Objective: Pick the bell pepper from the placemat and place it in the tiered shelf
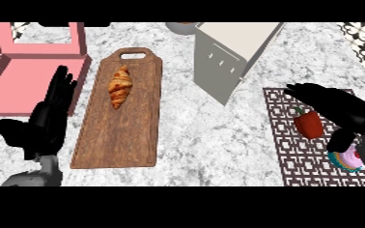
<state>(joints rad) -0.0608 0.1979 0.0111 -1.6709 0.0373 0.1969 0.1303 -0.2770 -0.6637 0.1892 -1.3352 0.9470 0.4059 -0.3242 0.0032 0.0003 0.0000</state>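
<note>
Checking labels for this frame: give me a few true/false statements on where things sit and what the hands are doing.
1. The croissant lies on the wooden cutting board. True.
2. The bell pepper is on the pink tiered shelf. False: it sits on the placemat.
3. The right hand is over the pepper. True.
4. The left hand holds the croissant. False: it rests open, left of the board.

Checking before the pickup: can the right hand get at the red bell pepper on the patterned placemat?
Probably yes: the right hand hovers open just above the red bell pepper on the patterned placemat, with nothing between them.
</note>
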